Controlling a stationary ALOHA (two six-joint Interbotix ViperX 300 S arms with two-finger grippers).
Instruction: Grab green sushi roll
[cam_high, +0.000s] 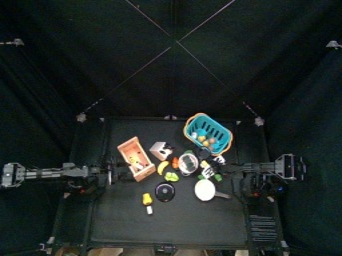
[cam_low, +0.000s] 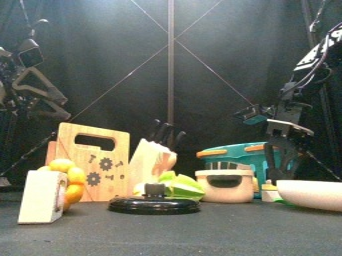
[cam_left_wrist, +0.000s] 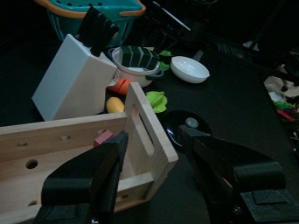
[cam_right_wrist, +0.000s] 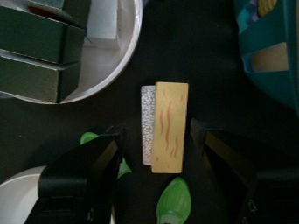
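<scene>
My right gripper (cam_right_wrist: 158, 162) hangs with jaws spread, clasping nothing, over a yellow-and-grey sponge block (cam_right_wrist: 163, 125). Just beside it sits the white bowl (cam_right_wrist: 111, 66) carrying the green sushi roll (cam_right_wrist: 41, 52), near the table's middle. My left gripper (cam_left_wrist: 158, 166), likewise parted and empty-handed, faces the wooden box (cam_left_wrist: 82, 140) and knife block (cam_left_wrist: 76, 74).

At the upper left of the right wrist view, the green sushi rolls (cam_right_wrist: 41, 48) on the white plate (cam_right_wrist: 117, 66) run off the frame edge. At the upper right, the teal basket (cam_right_wrist: 271, 44) is cropped too.
</scene>
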